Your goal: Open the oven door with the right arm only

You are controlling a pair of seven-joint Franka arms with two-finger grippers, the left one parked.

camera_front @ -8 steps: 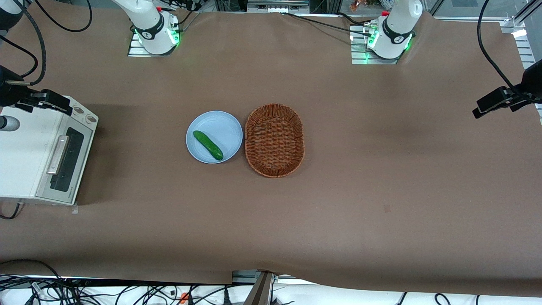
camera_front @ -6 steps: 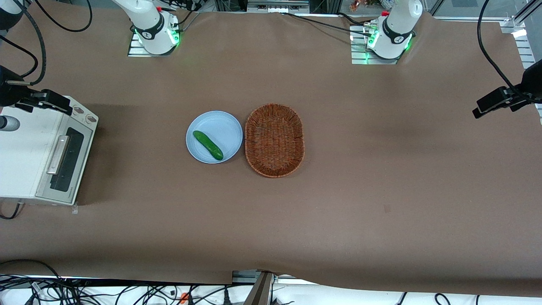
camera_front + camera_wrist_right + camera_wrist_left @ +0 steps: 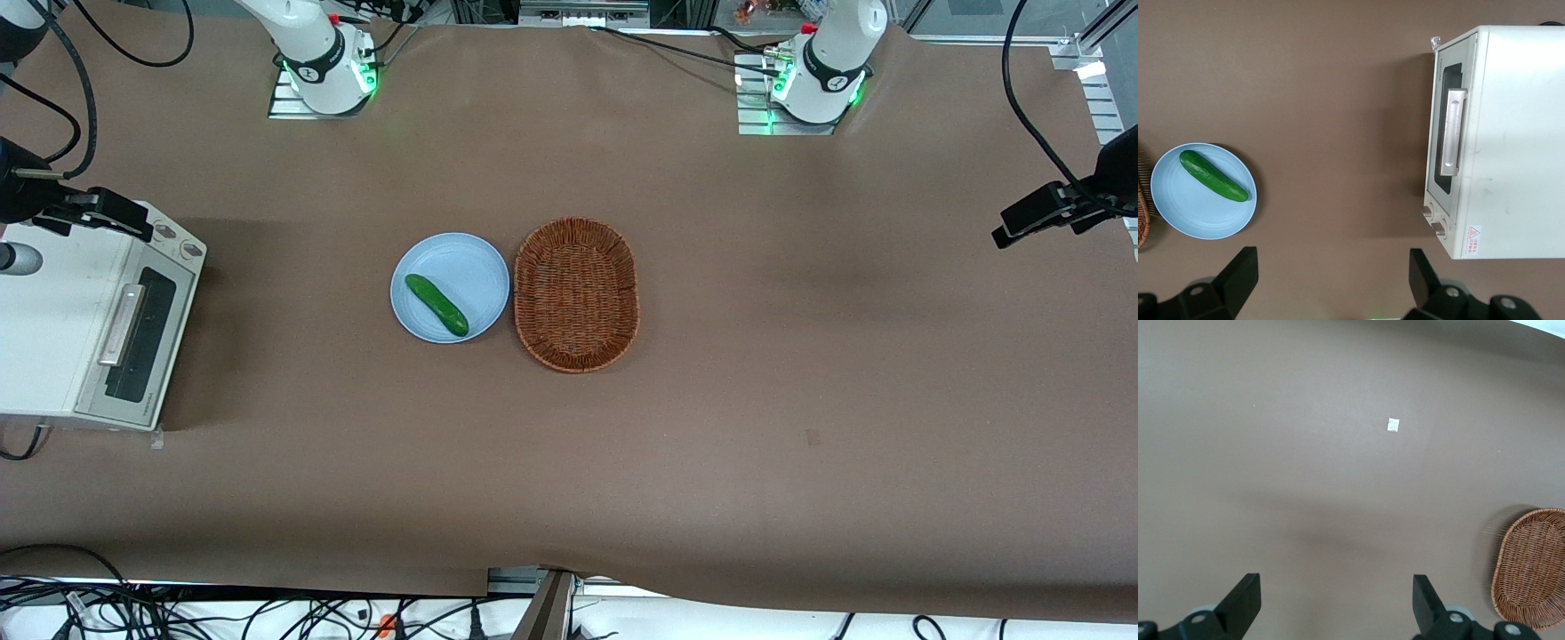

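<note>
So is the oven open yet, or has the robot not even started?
Nothing is done yet: the oven door is shut flat against the oven. The claw is open and holds nothing, hanging high above the table, near the oven, touching nothing. Still left: reach the door's handle, grab it and pull the door down.

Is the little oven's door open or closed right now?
Closed. The oven door sits flat against the oven, handle untouched. The gripper hangs open above the table, apart from it.
</note>
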